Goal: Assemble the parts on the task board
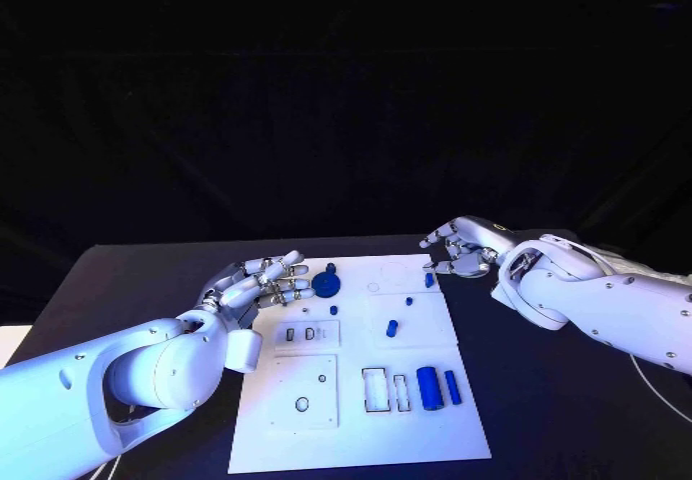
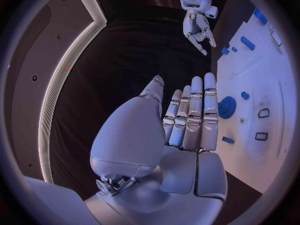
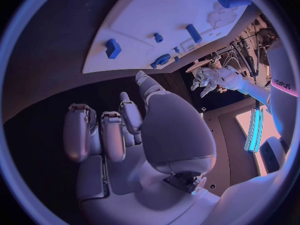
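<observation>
Head view: both hands empty, fingers apart; left hand [image 1: 264,283] beside task board [image 1: 346,430]; right hand [image 1: 462,250] at far corner
Risk: a careless reach could scatter loose parts [image 1: 428,383]

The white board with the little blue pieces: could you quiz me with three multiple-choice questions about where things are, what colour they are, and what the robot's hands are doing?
1. Where does the round blue disc part lie on the task board?
A. near its far end, close to the left hand
B. at its near edge
C. off the board, on the black table

2. What colour are the small parts?
A. red
B. blue
C. yellow

3. What is the left hand holding?
A. the large blue cylinder
B. the board's corner
C. nothing; its fingers are straight

Answers: 1 A, the head view shows the disc by the left hand's fingertips. 2 B, every piece, like the large cylinder, is blue. 3 C, the left wrist view shows straight fingers with nothing between them.
</observation>
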You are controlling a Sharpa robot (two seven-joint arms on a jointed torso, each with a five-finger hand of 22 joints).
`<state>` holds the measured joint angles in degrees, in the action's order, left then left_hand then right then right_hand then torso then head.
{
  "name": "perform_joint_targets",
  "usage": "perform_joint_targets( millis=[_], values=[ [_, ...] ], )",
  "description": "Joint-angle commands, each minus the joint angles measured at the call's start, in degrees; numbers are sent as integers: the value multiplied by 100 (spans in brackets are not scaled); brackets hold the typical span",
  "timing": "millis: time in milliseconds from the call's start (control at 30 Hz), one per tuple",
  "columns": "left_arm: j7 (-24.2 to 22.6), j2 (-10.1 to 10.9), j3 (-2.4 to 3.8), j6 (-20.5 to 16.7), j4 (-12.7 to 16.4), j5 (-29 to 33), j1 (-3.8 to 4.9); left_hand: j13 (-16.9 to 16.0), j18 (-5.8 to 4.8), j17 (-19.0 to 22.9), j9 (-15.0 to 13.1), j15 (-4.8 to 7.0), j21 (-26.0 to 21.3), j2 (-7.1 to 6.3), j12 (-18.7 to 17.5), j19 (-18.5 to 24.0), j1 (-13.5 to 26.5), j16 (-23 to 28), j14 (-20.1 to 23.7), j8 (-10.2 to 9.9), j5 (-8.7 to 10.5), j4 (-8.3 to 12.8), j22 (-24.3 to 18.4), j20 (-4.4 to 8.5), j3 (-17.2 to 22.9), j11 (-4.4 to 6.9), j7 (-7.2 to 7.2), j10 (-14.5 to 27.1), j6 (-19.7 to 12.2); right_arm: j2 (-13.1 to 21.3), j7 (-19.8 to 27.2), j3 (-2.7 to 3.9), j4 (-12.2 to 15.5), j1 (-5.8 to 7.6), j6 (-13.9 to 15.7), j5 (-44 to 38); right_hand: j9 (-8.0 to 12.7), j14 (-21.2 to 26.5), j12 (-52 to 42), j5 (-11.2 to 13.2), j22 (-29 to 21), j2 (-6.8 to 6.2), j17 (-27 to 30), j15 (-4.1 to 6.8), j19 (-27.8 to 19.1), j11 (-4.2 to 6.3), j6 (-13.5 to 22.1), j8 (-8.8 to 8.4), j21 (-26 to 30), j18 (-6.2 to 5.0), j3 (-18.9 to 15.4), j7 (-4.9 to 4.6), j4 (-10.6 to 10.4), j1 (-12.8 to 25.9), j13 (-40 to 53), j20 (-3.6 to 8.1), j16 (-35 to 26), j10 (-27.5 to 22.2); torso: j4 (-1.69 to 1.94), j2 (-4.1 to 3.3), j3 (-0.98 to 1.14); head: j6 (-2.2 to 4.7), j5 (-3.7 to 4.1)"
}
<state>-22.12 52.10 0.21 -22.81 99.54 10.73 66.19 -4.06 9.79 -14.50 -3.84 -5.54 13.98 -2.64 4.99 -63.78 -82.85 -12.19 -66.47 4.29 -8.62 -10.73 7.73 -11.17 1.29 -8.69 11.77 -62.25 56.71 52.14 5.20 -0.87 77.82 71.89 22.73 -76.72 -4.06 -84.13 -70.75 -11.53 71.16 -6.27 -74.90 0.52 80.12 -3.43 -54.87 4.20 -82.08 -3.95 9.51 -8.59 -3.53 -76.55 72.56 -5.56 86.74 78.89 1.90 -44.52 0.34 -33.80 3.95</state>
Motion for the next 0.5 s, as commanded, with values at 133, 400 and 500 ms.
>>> perform_joint_targets(
  millis=[133, 400, 500],
  values=[
    [-17, -28, 3, 147, -41, -15, 5, 6, 40, -10, 8, 0, -28, 18, -39, -9, -57, 25, 33, -22, 9, 35, -8, -12, -13, -7, 13, 37, -24, 41, 435, -7, -155, -134, -170, 220, 8, -455, 32, -26, 12, -3, -860, 16, 9, -14, -17, -25, 7, 9, -12, -13, 45, -70, -9, 2, 33, 3, -26, -6, 59, 5, -17],
    [-12, -56, 3, 152, -71, -15, 4, 7, 40, -15, 8, 0, -30, 22, -41, -8, -61, 28, 36, -23, 9, 42, -8, -12, -10, -6, 10, 40, -26, -9, 350, -8, -324, -292, -214, 225, 11, -455, 43, -31, 7, 16, -866, 14, 5, -16, -10, -31, 10, 8, -7, -17, 56, -95, -16, 1, 36, -3, -30, -14, 75, -2, -38],
    [-12, -63, 3, 154, -78, -15, 3, 7, 40, -15, 8, 0, -30, 22, -41, -8, -61, 28, 36, -23, 9, 42, -8, -12, -10, -6, 10, 40, -26, -43, 333, -8, -378, -322, -224, 226, 11, -455, 46, -31, 5, 17, -867, 14, 4, -16, -9, -32, 10, 7, -6, -17, 57, -97, -19, 1, 36, -5, -23, -11, 68, -14, -24]
  ],
)
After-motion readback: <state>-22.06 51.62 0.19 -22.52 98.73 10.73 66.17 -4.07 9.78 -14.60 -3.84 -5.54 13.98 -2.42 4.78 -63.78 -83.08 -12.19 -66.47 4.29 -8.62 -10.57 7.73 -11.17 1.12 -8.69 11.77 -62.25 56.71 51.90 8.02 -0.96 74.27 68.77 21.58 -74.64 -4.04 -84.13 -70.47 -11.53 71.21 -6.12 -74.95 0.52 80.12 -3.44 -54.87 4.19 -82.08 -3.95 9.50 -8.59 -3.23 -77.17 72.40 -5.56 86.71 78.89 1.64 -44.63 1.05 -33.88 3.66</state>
